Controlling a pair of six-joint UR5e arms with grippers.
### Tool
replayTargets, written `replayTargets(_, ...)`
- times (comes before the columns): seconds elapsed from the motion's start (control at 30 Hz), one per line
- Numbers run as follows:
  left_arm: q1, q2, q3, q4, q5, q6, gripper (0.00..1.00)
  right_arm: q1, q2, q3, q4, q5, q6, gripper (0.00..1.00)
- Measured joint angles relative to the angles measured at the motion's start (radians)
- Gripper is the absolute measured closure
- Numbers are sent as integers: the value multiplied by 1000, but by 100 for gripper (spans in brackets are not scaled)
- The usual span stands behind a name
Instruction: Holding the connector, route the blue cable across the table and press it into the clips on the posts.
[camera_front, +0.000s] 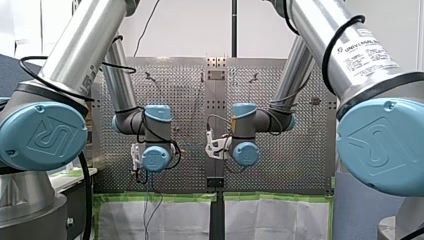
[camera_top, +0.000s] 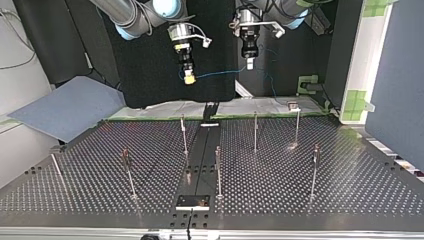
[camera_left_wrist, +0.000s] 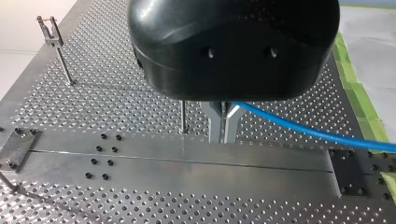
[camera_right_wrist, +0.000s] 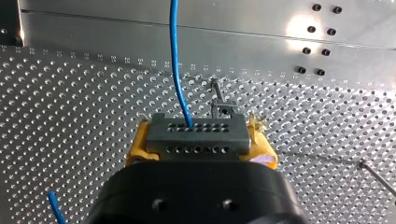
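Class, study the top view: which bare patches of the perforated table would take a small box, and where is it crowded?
Free: the near corner at the view's right, between the rightmost post and the table edge; also the stretch between the leftmost post and its neighbour. Crowded: around the centre strip, where three posts stand close.

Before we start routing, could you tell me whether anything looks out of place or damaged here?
Nothing stands out. The grey connector sits square between the yellow pads of the right end effector. The blue cable runs on to the left end effector, which pinches it. The posts stand in place, none holding cable yet.
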Motion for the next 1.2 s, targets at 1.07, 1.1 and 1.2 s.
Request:
replayTargets(1.07,11,64,30,-146,-19,40,100,30,77,-43,261,11,14,100)
replayTargets(1.1,13,72,32,-153,-23,41,100,33,70,-49,269,4,20,100)
replayTargets(1.2,28,96,43,-176,-38,45,100,40,47,-73,293,-19,40,100)
